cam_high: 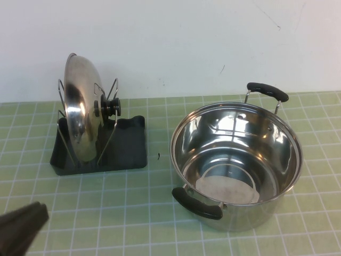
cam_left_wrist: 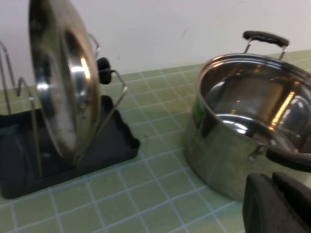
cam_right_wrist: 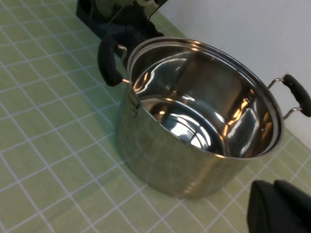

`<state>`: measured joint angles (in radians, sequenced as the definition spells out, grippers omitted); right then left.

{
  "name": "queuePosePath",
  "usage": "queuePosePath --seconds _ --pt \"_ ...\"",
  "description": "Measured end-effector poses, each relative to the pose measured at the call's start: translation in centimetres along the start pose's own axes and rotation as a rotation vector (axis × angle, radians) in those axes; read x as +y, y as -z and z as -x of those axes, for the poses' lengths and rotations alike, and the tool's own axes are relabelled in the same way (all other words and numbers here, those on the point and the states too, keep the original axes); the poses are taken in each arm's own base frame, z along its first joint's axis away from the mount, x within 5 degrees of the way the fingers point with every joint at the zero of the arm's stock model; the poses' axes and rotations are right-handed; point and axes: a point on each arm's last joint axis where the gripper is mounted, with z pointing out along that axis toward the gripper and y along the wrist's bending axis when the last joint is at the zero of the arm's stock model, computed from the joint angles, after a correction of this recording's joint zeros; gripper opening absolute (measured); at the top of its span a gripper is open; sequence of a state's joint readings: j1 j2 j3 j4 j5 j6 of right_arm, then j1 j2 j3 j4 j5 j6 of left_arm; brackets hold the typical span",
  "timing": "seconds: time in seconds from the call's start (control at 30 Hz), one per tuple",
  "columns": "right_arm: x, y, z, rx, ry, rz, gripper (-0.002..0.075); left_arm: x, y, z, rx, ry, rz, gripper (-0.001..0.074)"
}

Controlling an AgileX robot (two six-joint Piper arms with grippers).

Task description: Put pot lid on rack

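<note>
The pot lid [cam_high: 80, 106], shiny steel with a black knob [cam_high: 110, 104], stands on edge in the rack [cam_high: 128, 144], leaning between its two wire loops. It also shows in the left wrist view [cam_left_wrist: 58, 82] on the dark rack tray [cam_left_wrist: 112, 141]. My left gripper [cam_high: 24, 224] is shut and empty, raised at the near left, well clear of the rack; its own view shows it [cam_left_wrist: 273, 187] near the pot. My right gripper [cam_right_wrist: 274, 194] is shut and empty, beside the pot [cam_right_wrist: 194, 111]; it is out of the high view.
The deep steel pot [cam_high: 237, 160] with two black handles stands open on the right of the green tiled mat. A white wall runs behind the rack and the pot. Bare mat lies between rack and pot.
</note>
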<state>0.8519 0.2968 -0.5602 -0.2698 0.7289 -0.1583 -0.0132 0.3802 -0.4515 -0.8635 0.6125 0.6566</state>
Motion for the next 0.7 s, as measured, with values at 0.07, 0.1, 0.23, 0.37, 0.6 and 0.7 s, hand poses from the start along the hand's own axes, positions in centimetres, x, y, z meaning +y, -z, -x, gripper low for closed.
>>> queuePosePath --seconds 0.07,0.1,0.23,0.37,0.6,0.7 --pt "0.8 -1.0 -1.4 -0.025 0.0 0.008 -0.0001 -0.3 0.1 -1.0 -0.029 0.002 -0.037 -0.0001" --pt "1.1 -1.3 -1.6 -0.045 0.002 0.008 -0.0001 -0.4 0.1 -1.5 -0.044 0.0 -0.055 -0.0001" --pt "1.7 -2.2 -2.5 -0.069 0.008 0.014 -0.0001 -0.4 -0.2 -2.8 -0.058 -0.03 -0.08 -0.0001" --pt "1.7 -2.2 -2.7 -0.064 0.006 0.016 -0.0001 -0.3 -0.2 -2.9 -0.07 -0.038 -0.082 -0.0001" --pt "1.8 -2.2 -2.8 -0.044 0.006 0.018 -0.0001 -0.4 -0.2 -3.0 -0.068 -0.046 -0.092 -0.0001" --pt "1.8 -2.3 -3.0 -0.038 0.007 0.02 -0.0001 -0.4 -0.2 -3.0 -0.067 -0.048 -0.094 -0.0001"
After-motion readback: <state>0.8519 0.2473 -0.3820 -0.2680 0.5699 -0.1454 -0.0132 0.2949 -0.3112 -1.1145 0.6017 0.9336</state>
